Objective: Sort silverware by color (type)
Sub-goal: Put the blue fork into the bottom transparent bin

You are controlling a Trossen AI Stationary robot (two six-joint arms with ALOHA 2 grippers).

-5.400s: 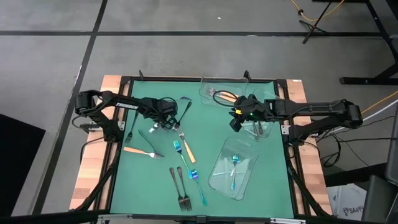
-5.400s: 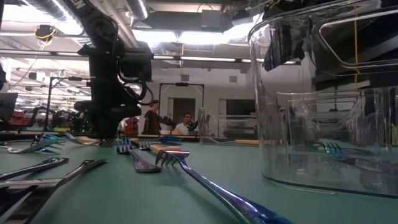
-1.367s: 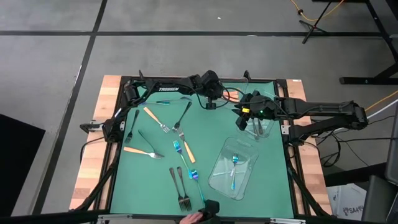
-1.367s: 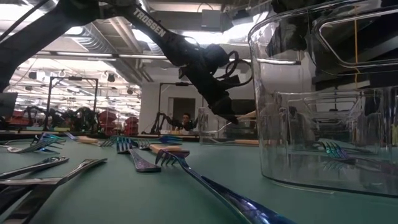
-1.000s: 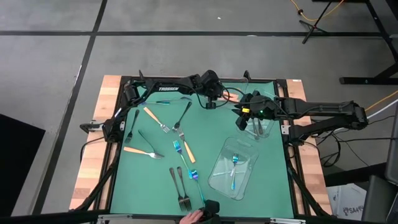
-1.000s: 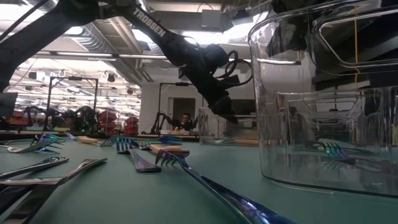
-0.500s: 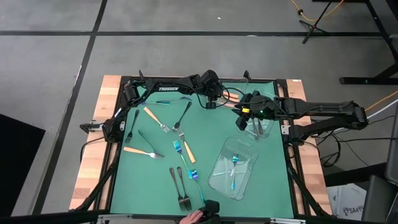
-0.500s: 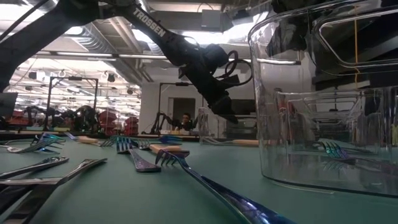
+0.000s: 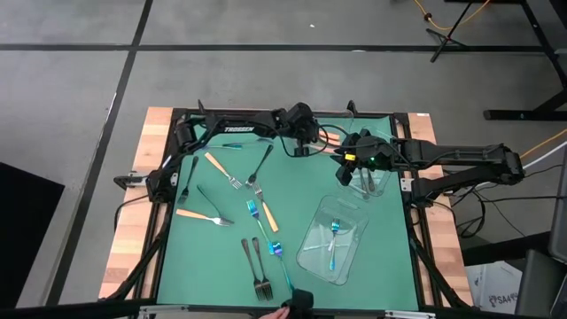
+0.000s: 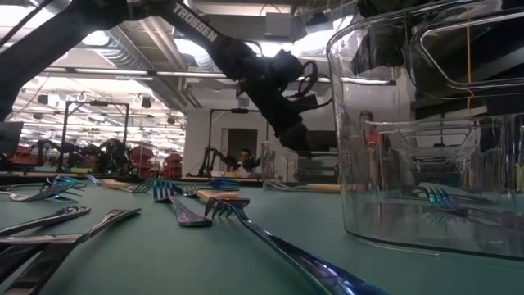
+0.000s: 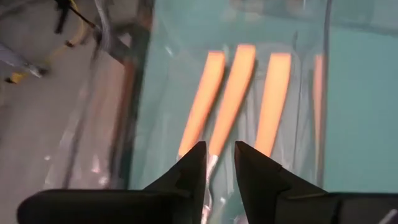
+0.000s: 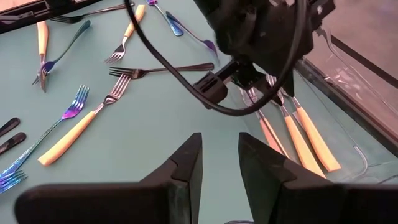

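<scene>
Hovering over far clear tray (image 9: pixel 310 129), left pincer (image 11: pixel 217 163) slightly spread, empty; orange-handled forks (image 11: pixel 231 102) lying inside tray. Right pincer (image 12: pixel 219 155) also parted, above second tray (image 9: pixel 368 177). More forks (image 9: pixel 257 209) scattered across desk (image 9: pixel 221 266).

1. The left gripper (image 9: pixel 304 140) hangs over the clear plastic tray (image 9: pixel 297 118) at the green mat's (image 9: pixel 213 257) far edge.
2. The right gripper (image 9: pixel 340 171) sits beside a small clear container (image 9: pixel 376 183).
3. Orange-handled, dark metal and iridescent blue forks (image 9: pixel 254 213) lie scattered on the mat.
4. A larger clear tray (image 9: pixel 312 251) holds one blue fork (image 9: pixel 334 239).
</scene>
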